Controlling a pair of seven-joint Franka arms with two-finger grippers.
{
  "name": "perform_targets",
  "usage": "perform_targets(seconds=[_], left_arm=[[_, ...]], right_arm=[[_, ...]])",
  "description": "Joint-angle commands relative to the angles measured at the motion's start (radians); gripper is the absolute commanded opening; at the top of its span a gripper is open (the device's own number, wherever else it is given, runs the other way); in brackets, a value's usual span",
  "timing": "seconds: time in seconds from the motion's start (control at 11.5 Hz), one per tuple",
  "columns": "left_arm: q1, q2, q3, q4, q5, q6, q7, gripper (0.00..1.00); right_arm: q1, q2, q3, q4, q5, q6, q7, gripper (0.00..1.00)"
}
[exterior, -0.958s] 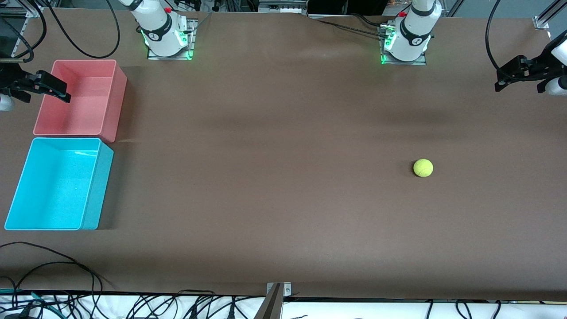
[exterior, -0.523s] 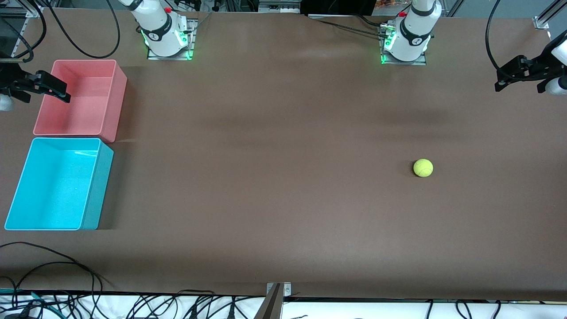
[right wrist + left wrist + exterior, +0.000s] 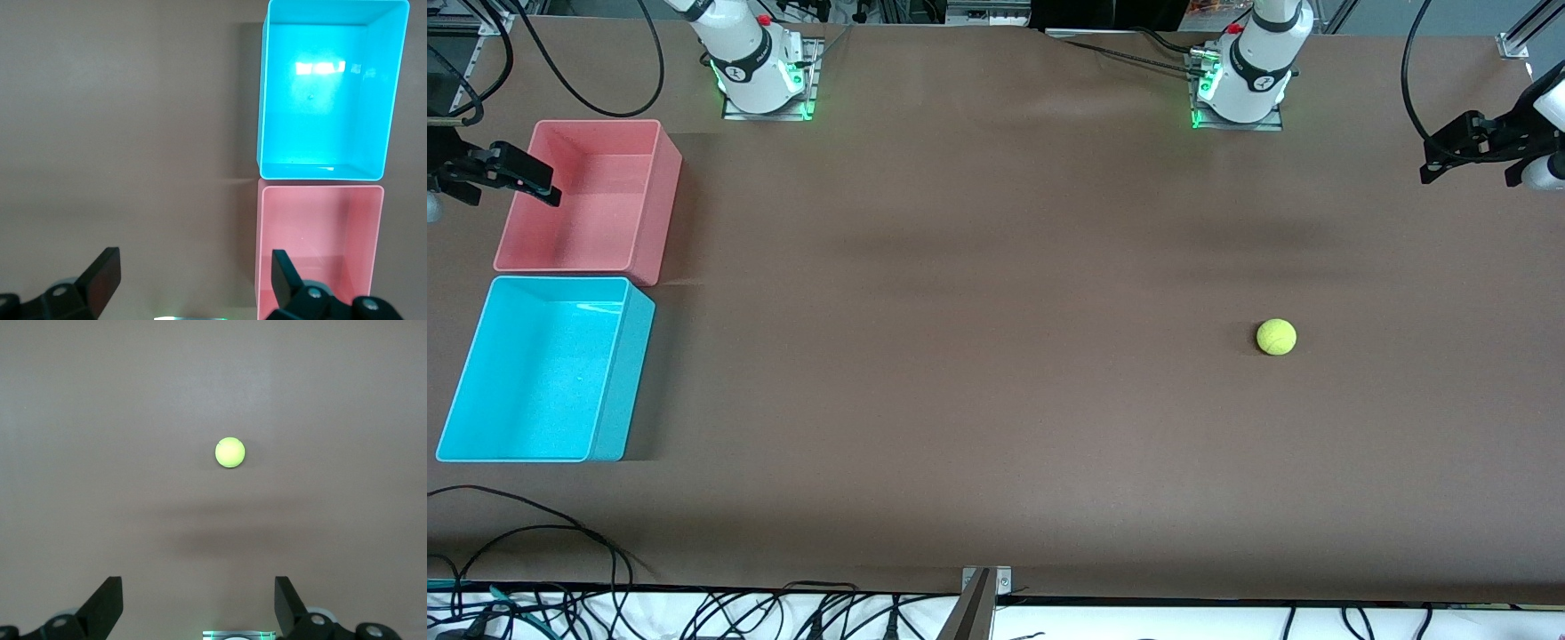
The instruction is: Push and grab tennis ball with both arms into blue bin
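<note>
The tennis ball (image 3: 1276, 337), small and yellow-green, lies alone on the brown table toward the left arm's end. In the left wrist view the ball (image 3: 230, 452) sits well ahead of my left gripper (image 3: 198, 603), which is open and empty. In the front view that left gripper (image 3: 1469, 171) hangs over the table's edge at its own end. The blue bin (image 3: 627, 382) stands empty at the right arm's end, nearer the front camera than the pink bin. My right gripper (image 3: 509, 185) hovers open by the pink bin's outer rim. The right wrist view shows the right gripper (image 3: 193, 280) and the blue bin (image 3: 261, 100).
An empty pink bin (image 3: 660, 213) touches the blue bin on the side toward the robots' bases; its wall (image 3: 260, 253) lies beside one right finger. Cables (image 3: 534, 533) trail along the table's front edge. Both green-lit bases (image 3: 765, 80) (image 3: 1240, 89) stand at the back.
The right gripper has drifted slightly outward from the pink bin. The ball, both bins and the left gripper have not moved.
</note>
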Motion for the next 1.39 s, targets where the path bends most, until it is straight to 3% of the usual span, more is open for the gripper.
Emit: perform_targets(seconds=[0.0, 1.31], left_arm=[[0.005, 0.017, -0.004, 0.032, 0.004, -0.011, -0.002, 1.0], [0.013, 0.017, -0.004, 0.03, 0.005, -0.011, -0.003, 1.0]], right_arm=[[-0.005, 0.01, 0.002, 0.026, 0.012, -0.01, 0.005, 1.0], [-0.005, 0.01, -0.001, 0.026, 0.027, -0.009, 0.005, 1.0]])
